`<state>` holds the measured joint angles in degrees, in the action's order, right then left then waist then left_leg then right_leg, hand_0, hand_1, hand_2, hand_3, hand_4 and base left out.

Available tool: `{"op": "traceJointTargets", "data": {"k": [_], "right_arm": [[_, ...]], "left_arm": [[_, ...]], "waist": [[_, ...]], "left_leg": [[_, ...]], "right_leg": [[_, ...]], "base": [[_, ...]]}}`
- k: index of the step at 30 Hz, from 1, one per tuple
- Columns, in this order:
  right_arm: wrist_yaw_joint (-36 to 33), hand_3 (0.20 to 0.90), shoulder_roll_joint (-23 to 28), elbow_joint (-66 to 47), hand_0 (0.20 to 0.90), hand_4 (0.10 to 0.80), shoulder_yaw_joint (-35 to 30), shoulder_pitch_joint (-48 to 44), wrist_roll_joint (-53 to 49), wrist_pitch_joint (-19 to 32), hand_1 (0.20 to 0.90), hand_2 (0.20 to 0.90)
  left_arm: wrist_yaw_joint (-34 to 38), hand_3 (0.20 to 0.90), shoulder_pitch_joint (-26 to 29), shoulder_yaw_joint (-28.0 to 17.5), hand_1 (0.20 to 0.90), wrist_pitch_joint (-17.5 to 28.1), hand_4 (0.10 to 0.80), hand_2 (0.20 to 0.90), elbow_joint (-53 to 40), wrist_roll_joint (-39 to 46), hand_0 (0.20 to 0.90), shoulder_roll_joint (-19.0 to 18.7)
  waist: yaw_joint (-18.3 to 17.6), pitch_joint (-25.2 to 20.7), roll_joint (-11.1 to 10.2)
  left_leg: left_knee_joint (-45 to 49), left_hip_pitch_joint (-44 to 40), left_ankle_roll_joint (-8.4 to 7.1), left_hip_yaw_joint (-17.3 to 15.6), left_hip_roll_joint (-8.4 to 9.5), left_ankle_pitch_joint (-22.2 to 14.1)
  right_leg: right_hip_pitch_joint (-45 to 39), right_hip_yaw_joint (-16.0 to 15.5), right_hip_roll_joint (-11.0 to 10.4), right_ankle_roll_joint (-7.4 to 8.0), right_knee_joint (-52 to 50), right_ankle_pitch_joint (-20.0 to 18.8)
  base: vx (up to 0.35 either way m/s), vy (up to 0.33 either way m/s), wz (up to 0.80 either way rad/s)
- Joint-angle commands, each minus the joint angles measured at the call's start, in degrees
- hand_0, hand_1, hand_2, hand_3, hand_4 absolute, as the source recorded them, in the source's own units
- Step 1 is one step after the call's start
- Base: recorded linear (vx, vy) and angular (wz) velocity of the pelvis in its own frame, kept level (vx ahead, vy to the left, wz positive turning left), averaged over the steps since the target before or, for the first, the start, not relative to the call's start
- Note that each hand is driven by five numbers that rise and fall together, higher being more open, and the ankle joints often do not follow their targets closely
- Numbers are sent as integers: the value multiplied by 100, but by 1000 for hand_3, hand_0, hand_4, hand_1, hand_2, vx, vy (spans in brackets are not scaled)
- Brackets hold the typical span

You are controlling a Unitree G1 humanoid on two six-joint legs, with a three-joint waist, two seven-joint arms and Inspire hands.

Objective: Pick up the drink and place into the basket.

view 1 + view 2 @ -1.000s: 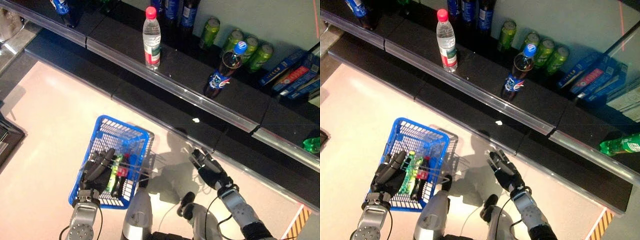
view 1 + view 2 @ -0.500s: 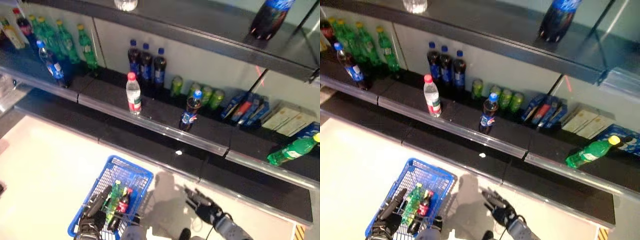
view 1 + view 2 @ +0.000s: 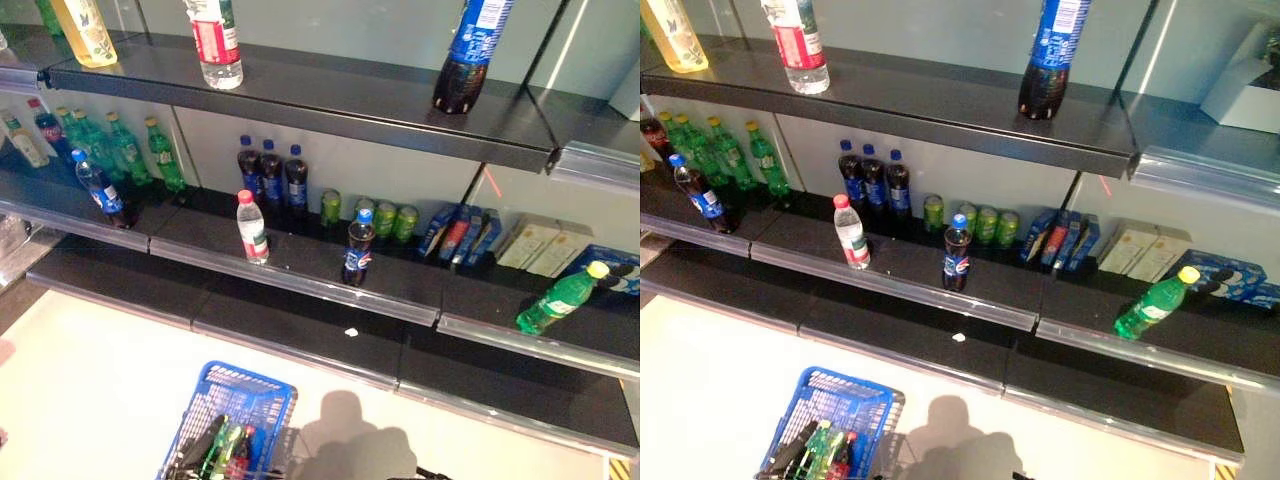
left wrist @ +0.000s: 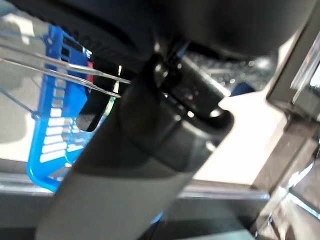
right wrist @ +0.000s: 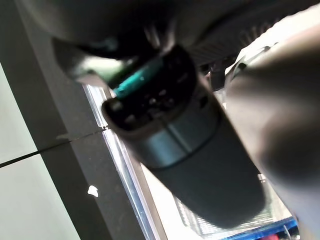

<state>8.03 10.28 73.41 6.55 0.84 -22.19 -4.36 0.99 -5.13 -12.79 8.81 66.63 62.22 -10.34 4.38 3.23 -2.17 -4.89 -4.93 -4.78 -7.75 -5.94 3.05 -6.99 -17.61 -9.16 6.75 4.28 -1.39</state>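
Head views: blue basket (image 3: 262, 393) on the floor in front of the shelves, green and red bottles (image 3: 823, 452) already inside. Left hand (image 3: 200, 447) rests dark fingers over the basket; can't tell if they grip anything. On the middle shelf a cola bottle (image 3: 358, 248) stands upright near a water bottle (image 3: 251, 226), both at the front edge.

Left wrist view: hand's bulk fills the frame, basket wall (image 4: 47, 135) beyond it, fingers unreadable.

Right wrist view: right hand (image 5: 190, 150) close up, shelf rail (image 5: 125, 170) behind, finger state unclear.
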Motion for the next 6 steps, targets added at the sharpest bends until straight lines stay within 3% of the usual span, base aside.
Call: {"op": "traceJointTargets", "data": {"k": [1,6], "right_arm": [[-265,900,106,434,900,800,-42,-113,432,53,900,900],[-400,900,93,453,900,800,-1,-151,493,327,900,900]], "left_arm": [[-229,200,193,125,300,295,100,300,-53,-46,300,156],[-268,200,225,221,300,277,100,300,-9,-113,300,163]], "waist": [[106,182,182],[84,190,173]], "left_leg": [[12,72,-279,-1,-443,70],[-11,53,-274,-44,-431,44]], "right_leg": [[138,-79,-510,410,-33,-412],[146,-61,-516,416,-18,-422]], "base": [[-36,9,-12],[-12,3,-4]]}}
